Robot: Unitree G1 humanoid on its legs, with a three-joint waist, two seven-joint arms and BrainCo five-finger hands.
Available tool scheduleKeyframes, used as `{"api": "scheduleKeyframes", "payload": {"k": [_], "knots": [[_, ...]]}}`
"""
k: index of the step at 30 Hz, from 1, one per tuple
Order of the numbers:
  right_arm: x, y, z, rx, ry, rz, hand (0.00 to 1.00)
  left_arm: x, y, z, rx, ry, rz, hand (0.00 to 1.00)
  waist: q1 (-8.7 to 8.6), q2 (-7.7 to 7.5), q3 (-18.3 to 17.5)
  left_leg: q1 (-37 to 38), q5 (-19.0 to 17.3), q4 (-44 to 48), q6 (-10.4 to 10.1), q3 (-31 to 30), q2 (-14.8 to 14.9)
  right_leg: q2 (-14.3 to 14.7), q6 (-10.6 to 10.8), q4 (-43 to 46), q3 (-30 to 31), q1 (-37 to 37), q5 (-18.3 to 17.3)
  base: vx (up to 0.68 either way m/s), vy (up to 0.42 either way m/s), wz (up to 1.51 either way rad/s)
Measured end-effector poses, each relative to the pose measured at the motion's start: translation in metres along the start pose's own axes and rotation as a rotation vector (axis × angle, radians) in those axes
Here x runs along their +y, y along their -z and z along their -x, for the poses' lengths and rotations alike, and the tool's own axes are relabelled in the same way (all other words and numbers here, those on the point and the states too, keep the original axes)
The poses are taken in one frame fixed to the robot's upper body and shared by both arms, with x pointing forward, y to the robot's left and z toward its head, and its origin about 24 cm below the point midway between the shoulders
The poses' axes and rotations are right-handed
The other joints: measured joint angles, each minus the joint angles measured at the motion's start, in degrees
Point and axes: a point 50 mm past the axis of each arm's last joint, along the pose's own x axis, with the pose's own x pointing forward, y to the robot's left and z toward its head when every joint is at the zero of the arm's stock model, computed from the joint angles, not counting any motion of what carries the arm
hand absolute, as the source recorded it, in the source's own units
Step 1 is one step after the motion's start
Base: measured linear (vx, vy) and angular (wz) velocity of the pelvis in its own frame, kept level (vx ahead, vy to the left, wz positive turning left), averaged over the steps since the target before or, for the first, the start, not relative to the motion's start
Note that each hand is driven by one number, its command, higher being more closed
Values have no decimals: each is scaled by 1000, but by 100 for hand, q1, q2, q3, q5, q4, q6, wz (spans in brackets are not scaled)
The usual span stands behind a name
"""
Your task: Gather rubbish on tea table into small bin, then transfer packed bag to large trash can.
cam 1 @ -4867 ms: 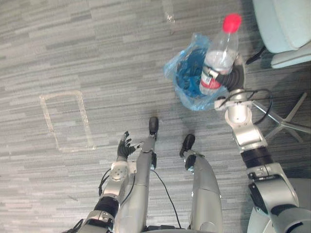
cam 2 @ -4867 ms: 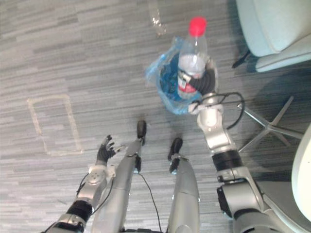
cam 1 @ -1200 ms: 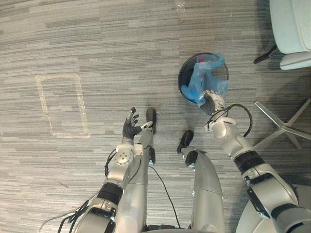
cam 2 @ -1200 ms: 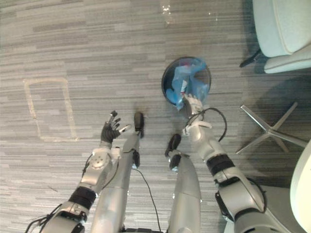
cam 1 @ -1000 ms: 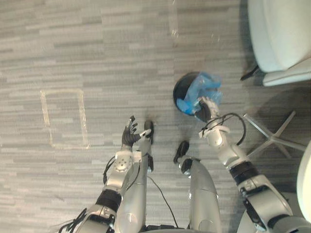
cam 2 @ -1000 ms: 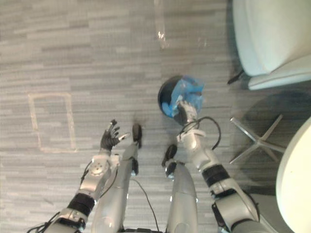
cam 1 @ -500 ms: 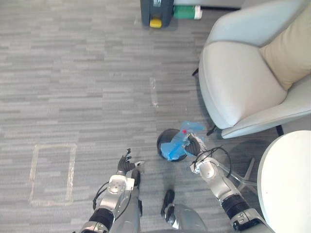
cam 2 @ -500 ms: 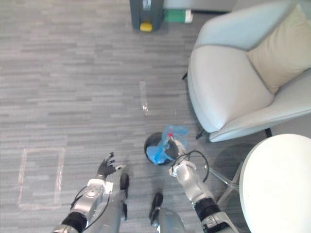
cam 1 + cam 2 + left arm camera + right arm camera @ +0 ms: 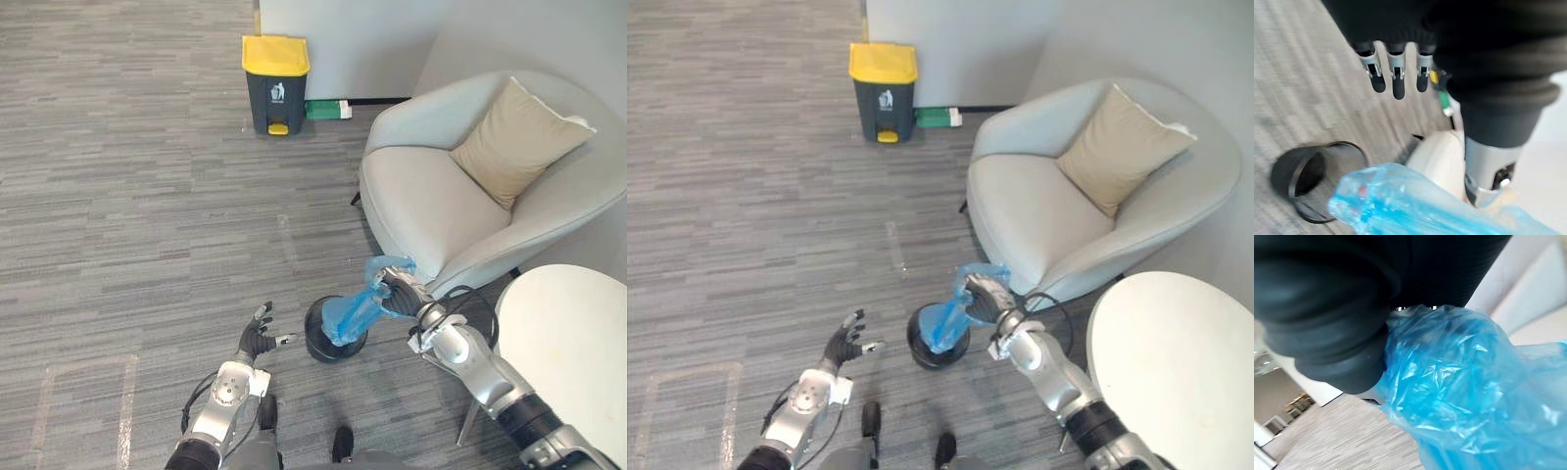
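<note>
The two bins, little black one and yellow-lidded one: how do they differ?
The small bin is round, black and open, with a blue bag hanging above it from the right hand; the large trash can is boxy, with its yellow lid shut. Both stand upright on the floor.

Bag [image 9: 349,313] held above small bin [image 9: 315,341], armchair [image 9: 431,211] with cushion [image 9: 511,142] just behind, round table [image 9: 573,343] right, large trash can [image 9: 275,88] far behind.
</note>
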Motion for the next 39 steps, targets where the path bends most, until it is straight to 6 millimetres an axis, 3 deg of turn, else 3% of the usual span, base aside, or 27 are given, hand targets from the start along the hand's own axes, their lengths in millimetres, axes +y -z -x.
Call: {"api": "scheduleKeyframes", "payload": {"k": [4,8,16,27,30,32,39], "knots": [[-11,0,0,-33,-47,54,100,-5,-20,-1,-102,41,-14,0,-2,4,-25,6,20,0,-11,4,-1,20,-25,-136,19,91,144,38,2,-3],[-20,-9,-2,-93,-60,101,100,-11,-27,0,-136,73,-8,0,-4,0,-59,13,83,1,64,5,4,40,-42,-197,39,138,190,70,-19,-3],[-18,-15,-7,-139,-107,148,100,-19,-40,0,-205,131,-30,0,-9,18,-180,111,92,-1,63,-3,24,74,-64,-313,93,270,208,48,-21,-4],[-8,-22,-10,-186,-118,188,100,-13,-59,0,-315,190,-212,0,-19,20,-304,138,92,-3,61,-4,44,90,-90,-325,124,287,256,-1,-1,0],[-16,-31,-15,-228,-86,201,100,-16,-64,2,-348,199,-227,0,-21,13,-310,138,92,-3,61,-2,44,90,-86,-339,133,289,276,0,0,0],[-21,-47,-17,-301,-60,203,100,-22,-65,3,-358,208,-239,0,-20,-8,-328,138,92,-3,61,-2,47,92,-87,-352,133,294,282,0,0,0],[-25,-74,-19,-424,-13,114,100,-51,-72,4,-402,237,-216,0,-3,-81,-386,135,91,-3,61,-3,41,93,-87,-412,130,323,301,0,0,0]]}}
